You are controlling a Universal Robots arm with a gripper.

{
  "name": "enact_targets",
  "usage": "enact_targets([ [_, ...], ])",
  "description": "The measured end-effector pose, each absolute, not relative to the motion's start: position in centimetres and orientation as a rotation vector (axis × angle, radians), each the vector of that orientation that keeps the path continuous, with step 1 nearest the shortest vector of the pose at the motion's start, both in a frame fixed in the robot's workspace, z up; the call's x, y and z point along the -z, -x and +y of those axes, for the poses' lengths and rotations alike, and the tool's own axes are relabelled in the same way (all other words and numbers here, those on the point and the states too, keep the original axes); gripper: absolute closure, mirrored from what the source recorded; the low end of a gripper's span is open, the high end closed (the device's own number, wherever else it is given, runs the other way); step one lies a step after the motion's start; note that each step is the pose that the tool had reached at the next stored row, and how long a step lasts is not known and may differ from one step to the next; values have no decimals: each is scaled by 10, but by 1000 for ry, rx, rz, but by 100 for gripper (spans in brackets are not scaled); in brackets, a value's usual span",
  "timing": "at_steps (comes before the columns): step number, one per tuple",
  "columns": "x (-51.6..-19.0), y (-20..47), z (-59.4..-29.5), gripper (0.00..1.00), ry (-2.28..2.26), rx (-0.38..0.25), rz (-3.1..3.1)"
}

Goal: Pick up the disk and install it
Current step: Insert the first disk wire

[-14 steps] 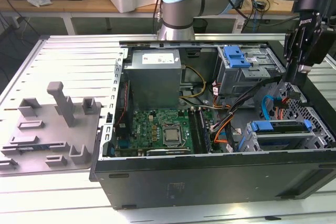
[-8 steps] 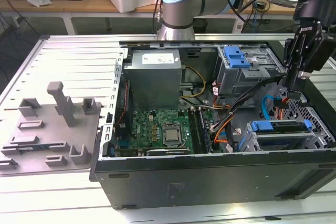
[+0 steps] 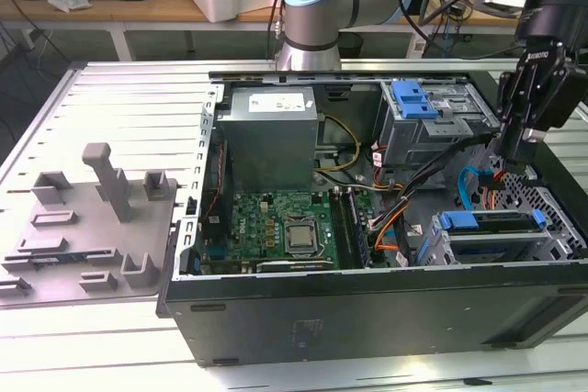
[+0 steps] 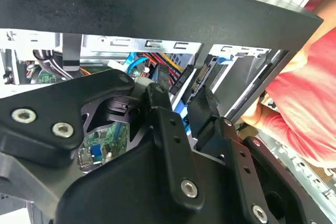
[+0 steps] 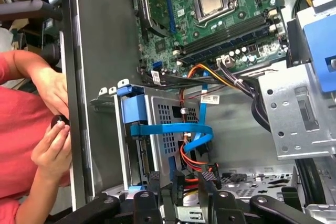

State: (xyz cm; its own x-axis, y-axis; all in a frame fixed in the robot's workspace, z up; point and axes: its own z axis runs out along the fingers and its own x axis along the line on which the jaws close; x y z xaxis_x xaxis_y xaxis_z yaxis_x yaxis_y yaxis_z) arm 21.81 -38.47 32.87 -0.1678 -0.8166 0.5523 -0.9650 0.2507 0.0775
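The disk [image 3: 491, 223] sits inside the lower drive cage at the front corner of the open computer case, on the exterior view's right, its blue bracket facing up. The first wrist view shows that bracket end of the disk [image 5: 134, 111] in the perforated grey cage, with a blue ribbon cable looping across it. My gripper [image 3: 514, 149] hangs just above and behind that cage, over the cables. Its black fingers stand apart with nothing between them in both wrist views, gripper [image 5: 180, 179], gripper [image 4: 181, 95].
A grey metal cage with a blue latch [image 3: 413, 103] stands behind the gripper. The motherboard [image 3: 285, 227] and power supply box [image 3: 271, 130] lie toward the exterior view's left. Orange and black cables [image 5: 210, 77] run past the cage. A person's hands [image 5: 52, 129] are just outside the case wall.
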Motion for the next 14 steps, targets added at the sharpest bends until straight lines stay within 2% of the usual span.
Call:
enact_targets([
  [14, -324, -218, -382, 58, -1614, -413, -2043],
])
